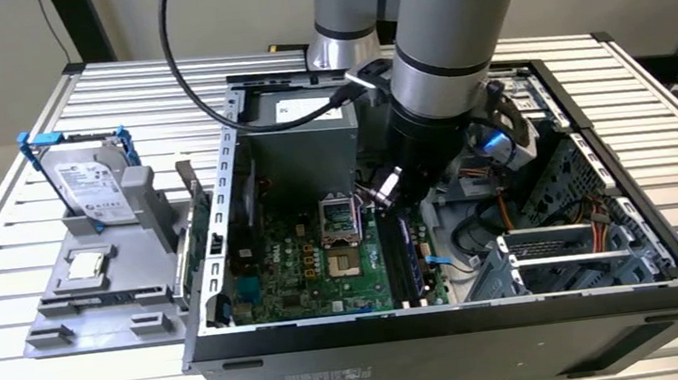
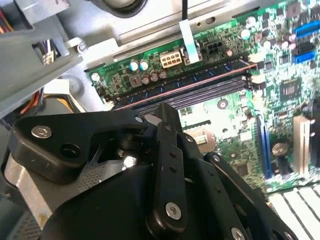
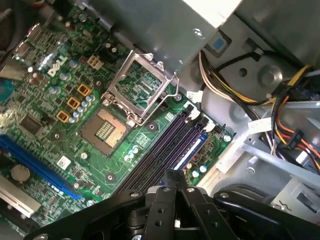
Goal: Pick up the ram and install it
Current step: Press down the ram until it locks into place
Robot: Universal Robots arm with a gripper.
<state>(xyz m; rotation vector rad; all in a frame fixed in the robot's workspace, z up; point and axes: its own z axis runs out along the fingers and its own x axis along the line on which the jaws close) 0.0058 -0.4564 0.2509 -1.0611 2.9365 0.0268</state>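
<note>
Reaching down into the open computer case, the arm held the gripper low over the motherboard, at about three o'clock from the open processor socket in the exterior view; this put it directly above the memory slots, which I judge was the reason for so steep a pose. The fingers seemed pressed together with nothing between them in both wrist views, their tip hanging just over the slots; such a closed tip would suit pushing more than carrying. The ram appeared as a bluish strip standing in the slot nearest the board's edge, near the fingers, so I judge it was already placed there; whether it was fully seated I could not tell. Outside the case, at nine o'clock from it, the hard drive stood in its grey holder, well apart.
</note>
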